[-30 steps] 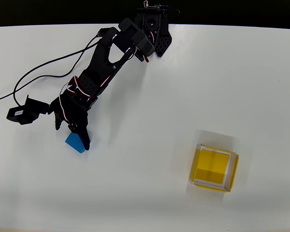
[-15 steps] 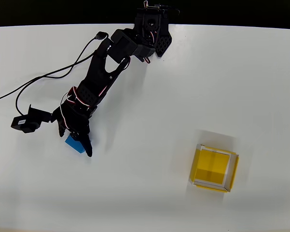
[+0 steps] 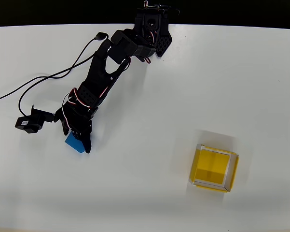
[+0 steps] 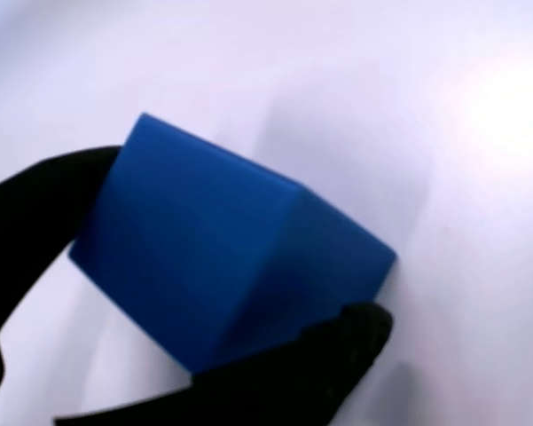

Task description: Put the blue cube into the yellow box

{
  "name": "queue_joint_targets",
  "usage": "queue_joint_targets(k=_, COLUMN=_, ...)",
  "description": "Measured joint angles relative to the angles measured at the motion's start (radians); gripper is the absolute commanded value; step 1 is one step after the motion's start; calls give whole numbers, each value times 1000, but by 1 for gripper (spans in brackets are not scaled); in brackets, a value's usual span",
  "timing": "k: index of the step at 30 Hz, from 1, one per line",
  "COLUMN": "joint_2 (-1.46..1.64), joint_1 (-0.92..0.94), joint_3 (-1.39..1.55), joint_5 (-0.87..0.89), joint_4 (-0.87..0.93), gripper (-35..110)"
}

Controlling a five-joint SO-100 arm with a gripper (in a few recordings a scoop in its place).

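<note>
The grasp is closing: the blue cube, at the overhead frame's left, is now between the fingers of the claw, narrowed since moments ago; the yellow box is waiting lower right.

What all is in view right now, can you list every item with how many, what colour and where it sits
blue cube: one, bright blue, on the table at the left in the overhead view, between the tool's fingers; large in the wrist view
yellow box: one, yellow inside with a pale rim, open-topped, lower right in the overhead view, apart from the cube
table: one, white, under everything
cable: one, black, running from the arm to the left edge in the overhead view
arm: one, black, reaching from its base at the top edge down to the left
tool: one, black, a finger on each side of the cube
</note>
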Motion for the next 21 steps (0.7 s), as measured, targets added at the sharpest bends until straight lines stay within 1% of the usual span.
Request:
queue_joint_targets(k=10, joint_2=-12, joint_1=8, joint_3=-34, joint_5=-21, joint_4=-2, gripper=29)
queue_joint_targets(k=21, joint_2=11, joint_1=14, joint_3=0, joint_5=-51, joint_4=-11, gripper=25)
